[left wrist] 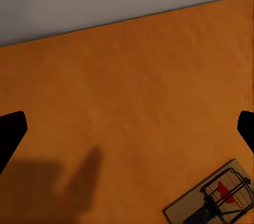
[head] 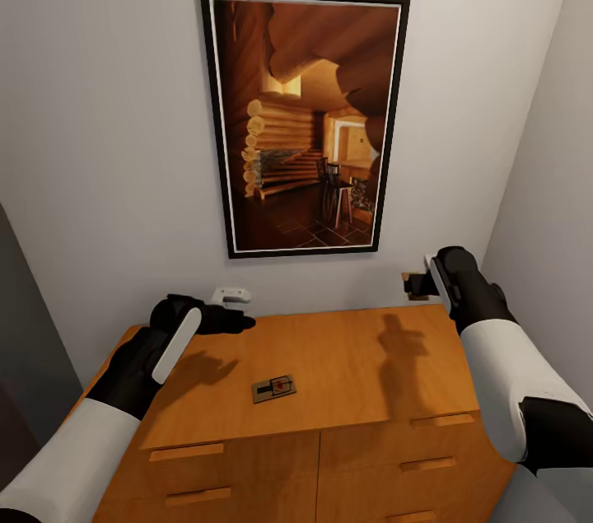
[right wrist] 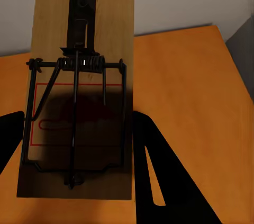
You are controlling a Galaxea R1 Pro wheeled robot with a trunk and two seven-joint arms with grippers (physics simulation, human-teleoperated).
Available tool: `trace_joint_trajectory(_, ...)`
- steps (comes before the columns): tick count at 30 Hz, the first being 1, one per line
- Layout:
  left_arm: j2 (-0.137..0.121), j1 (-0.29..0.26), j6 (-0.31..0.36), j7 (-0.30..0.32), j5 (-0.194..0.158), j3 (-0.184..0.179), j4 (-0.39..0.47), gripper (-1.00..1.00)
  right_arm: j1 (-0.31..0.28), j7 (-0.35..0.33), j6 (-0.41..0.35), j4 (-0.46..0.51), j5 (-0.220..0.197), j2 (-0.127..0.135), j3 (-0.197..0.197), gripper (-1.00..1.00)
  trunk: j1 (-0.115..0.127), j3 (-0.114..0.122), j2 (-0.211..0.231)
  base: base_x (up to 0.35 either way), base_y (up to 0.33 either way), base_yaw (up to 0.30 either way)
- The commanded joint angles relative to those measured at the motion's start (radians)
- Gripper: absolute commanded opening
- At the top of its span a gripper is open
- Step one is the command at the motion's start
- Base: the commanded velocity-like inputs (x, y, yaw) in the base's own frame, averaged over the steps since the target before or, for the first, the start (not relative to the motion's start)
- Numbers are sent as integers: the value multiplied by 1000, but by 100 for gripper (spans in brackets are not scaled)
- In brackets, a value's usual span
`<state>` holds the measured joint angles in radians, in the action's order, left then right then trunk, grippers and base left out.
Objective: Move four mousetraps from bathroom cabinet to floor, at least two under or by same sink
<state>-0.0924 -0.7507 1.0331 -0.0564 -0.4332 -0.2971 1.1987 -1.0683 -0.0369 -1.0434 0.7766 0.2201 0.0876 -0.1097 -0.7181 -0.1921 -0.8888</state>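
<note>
One mousetrap (head: 274, 389) lies flat on the cabinet (head: 346, 358) top, near the front edge. Left gripper (head: 226, 317) hovers over the top's left rear, fingers spread wide, nothing between. Right gripper (head: 422, 284) at right rear pinches a second mousetrap (right wrist: 79, 91). Framed picture (head: 305, 119) on wall behind.

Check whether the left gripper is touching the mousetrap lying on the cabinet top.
Apart. In the left wrist view, the left gripper hangs open over bare cabinet top, with the mousetrap lying off beyond its fingertips.

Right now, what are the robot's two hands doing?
Left end effector: open, empty, above the cabinet.
Right end effector: shut on a mousetrap.
</note>
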Motion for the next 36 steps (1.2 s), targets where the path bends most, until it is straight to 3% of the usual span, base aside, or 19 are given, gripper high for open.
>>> trace_joint_trajectory(1,-1,-1,3,-6,-12,-2,1,100,-1,-2,-4,1,4,1,-2,-100,0,-2,-1,0,0,0)
trace_joint_trajectory(13,-17,-1,14,28,-7,-37,17,100,-1,-3,-4,3,8,20,-5,-100,0,-2,-1,0,0,0)
trace_joint_trajectory(19,-35,-2,14,61,27,-71,42,100,-1,-3,-4,2,8,39,-5,-100,0,-2,-1,0,0,0)
trace_joint_trajectory(20,-35,-2,14,287,132,-265,44,100,-1,-3,-4,2,8,39,-5,-100,0,-2,-1,0,0,0)
trace_joint_trajectory(21,-35,-2,14,314,169,-272,46,100,-1,-3,-4,2,8,40,-5,-100,0,-2,-1,0,0,0)
trace_joint_trajectory(26,-35,-2,14,461,282,-283,50,100,-1,-3,-4,2,8,41,-4,-100,0,-2,-1,0,0,0)
trace_joint_trajectory(28,-32,-2,12,542,359,-284,51,100,-1,-3,-4,2,9,41,-4,-100,0,-2,-1,0,0,0)
trace_joint_trajectory(29,-29,-2,12,560,381,-284,51,100,-1,-3,-4,2,9,41,-4,-100,0,-2,-1,0,0,0)
trace_joint_trajectory(33,9,-2,9,673,525,-285,45,100,-1,-3,-4,2,10,41,-4,-100,0,-2,-1,0,0,0)
trace_joint_trajectory(36,30,-2,7,723,594,-285,42,100,-1,-2,-4,2,10,41,-4,-100,0,-2,-1,0,0,0)
